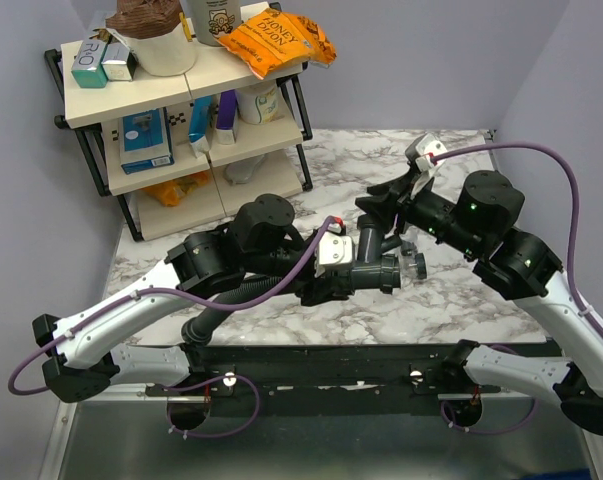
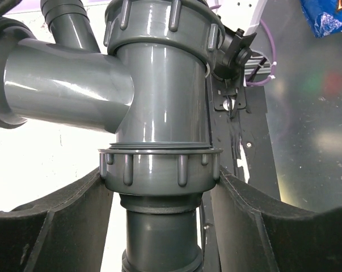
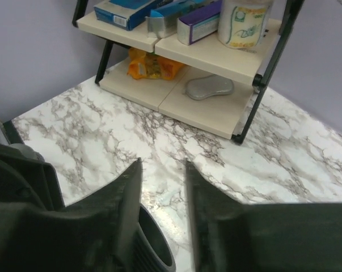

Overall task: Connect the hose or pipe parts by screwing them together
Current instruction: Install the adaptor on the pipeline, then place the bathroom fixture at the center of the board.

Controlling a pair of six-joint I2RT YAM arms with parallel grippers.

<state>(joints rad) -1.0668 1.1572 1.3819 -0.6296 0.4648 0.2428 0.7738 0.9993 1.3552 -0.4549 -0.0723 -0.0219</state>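
Observation:
My left gripper [image 1: 343, 278] is shut on the dark grey branched pipe fitting [image 1: 376, 268], holding it above the marble table. In the left wrist view both fingers [image 2: 63, 218] press the ribbed ring collar [image 2: 159, 168] of the fitting [image 2: 159, 85]. The black ribbed hose [image 1: 216, 310] runs from the fitting down to the left, towards the near edge. My right gripper [image 1: 379, 212] hovers just above the fitting's upper branch [image 1: 366, 240]. Seen from the right wrist, this gripper [image 3: 162, 161] is open with only marble between its tips. A dark ribbed round mouth [image 3: 156, 243] sits low against its left finger.
A three-tier shelf [image 1: 181, 80] with boxes, a cup and orange snack bags stands at the back left, and its black leg [image 3: 256, 96] is close ahead of the right gripper. Purple cables [image 1: 541, 150] loop off both arms. A black mounting rail [image 1: 311, 365] runs along the near edge.

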